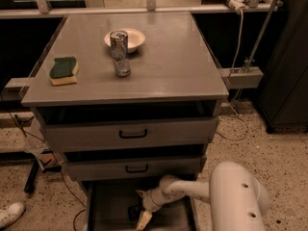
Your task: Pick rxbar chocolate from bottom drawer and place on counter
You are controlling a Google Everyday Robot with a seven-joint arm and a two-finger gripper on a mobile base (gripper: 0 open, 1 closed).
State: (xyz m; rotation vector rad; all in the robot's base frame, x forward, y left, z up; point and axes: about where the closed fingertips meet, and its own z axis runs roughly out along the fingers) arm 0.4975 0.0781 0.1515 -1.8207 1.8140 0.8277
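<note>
The bottom drawer (108, 211) is pulled open under the two upper drawers, its grey floor showing. My gripper (140, 214) reaches down into it from the white arm (231, 196) at the lower right. A small dark object (133, 211), likely the rxbar chocolate, lies on the drawer floor right beside the gripper's pale fingertip (143, 221). The gripper is open and does not hold it. The counter (159, 61) is the broad grey top of the cabinet.
On the counter stand a green-and-yellow sponge (63, 70) at the left, a white bowl (125, 38), a can (118, 40) and a small glass (122, 66). The two upper drawers (130, 133) have black handles. A white shoe (10, 214) lies on the floor at the lower left.
</note>
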